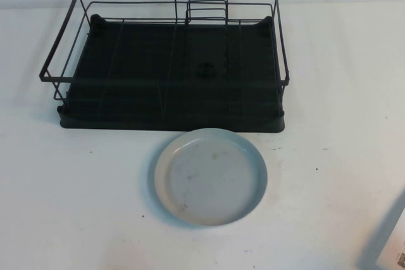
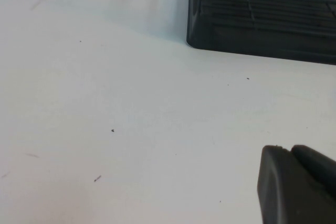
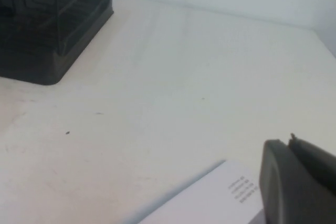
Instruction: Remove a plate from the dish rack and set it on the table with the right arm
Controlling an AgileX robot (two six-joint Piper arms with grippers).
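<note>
The pale grey-blue plate [image 1: 211, 176] lies flat on the white table [image 1: 76, 200], just in front of the black wire dish rack [image 1: 171, 121]. Nothing stands in the rack. Neither arm shows in the high view. In the left wrist view my left gripper [image 2: 290, 150] hangs over bare table with its fingers pressed together, a corner of the rack [image 2: 262, 30] beyond it. My right gripper [image 3: 290, 142] is shut on nothing in the right wrist view, well away from the rack [image 3: 42, 51]. The plate is out of both wrist views.
A white sheet or box with small printed text [image 3: 210, 198] lies right beside the right gripper, and its edge shows at the near right corner of the high view [image 1: 395, 245]. A small upright wire divider [image 1: 207, 7] stands at the back of the rack.
</note>
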